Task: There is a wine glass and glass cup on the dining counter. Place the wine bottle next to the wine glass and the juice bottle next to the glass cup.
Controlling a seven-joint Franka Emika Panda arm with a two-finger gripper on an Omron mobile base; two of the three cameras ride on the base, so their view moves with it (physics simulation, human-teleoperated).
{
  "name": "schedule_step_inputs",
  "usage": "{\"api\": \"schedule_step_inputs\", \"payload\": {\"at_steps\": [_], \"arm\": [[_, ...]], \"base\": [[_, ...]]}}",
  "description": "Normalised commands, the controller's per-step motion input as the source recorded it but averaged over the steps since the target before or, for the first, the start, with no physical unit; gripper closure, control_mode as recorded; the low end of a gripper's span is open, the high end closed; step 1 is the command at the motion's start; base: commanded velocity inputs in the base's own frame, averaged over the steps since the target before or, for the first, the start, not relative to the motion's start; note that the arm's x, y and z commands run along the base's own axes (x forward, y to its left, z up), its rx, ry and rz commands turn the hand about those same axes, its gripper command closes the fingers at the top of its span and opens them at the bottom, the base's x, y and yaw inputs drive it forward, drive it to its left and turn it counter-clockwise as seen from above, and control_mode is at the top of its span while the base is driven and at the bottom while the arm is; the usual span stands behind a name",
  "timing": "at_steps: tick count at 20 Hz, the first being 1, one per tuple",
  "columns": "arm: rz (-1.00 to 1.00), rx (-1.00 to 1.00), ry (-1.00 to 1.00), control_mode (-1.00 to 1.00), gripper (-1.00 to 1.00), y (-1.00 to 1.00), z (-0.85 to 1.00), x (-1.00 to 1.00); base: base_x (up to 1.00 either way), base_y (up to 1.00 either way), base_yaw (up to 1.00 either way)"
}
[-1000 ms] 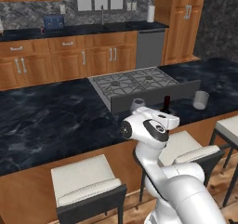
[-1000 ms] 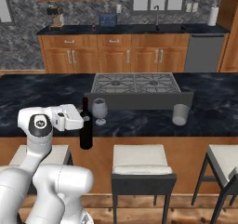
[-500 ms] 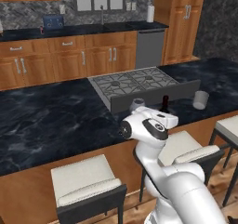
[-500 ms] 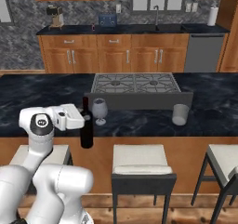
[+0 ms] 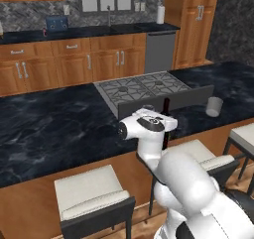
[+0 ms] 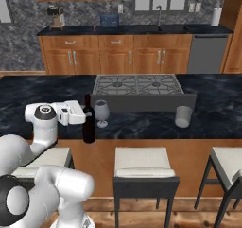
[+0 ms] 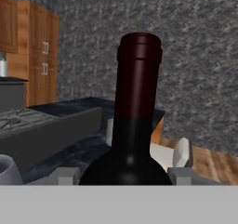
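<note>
Reaching level over the black marbled dining counter's (image 6: 142, 123) front edge, the white two-finger gripper (image 6: 84, 112) is clamping the tall near-black wine bottle (image 6: 88, 120) upright beside the stemmed wine glass (image 6: 101, 112).

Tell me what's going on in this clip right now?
The white arm has its pincer at the wine bottle, which is held upright in the air at the dining counter's front edge, just beside the wine glass. The fingers grip it. The glass cup sits farther along the counter edge, past the cooktop, with nothing beside it yet.
</note>
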Motion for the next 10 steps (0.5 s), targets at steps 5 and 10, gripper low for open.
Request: {"api": "schedule_step_inputs", "payload": {"at_steps": [5, 10], "arm": [[-0.15, 0.0, 0.09, -1.0, 1.0, 0.45, 0.0, 0.65], [-0.13, 0.0, 0.05, -1.0, 1.0, 0.43, -0.03, 0.6]], "base": [[0.0, 0.0, 0.0], [0.0, 0.0, 0.0]]}}
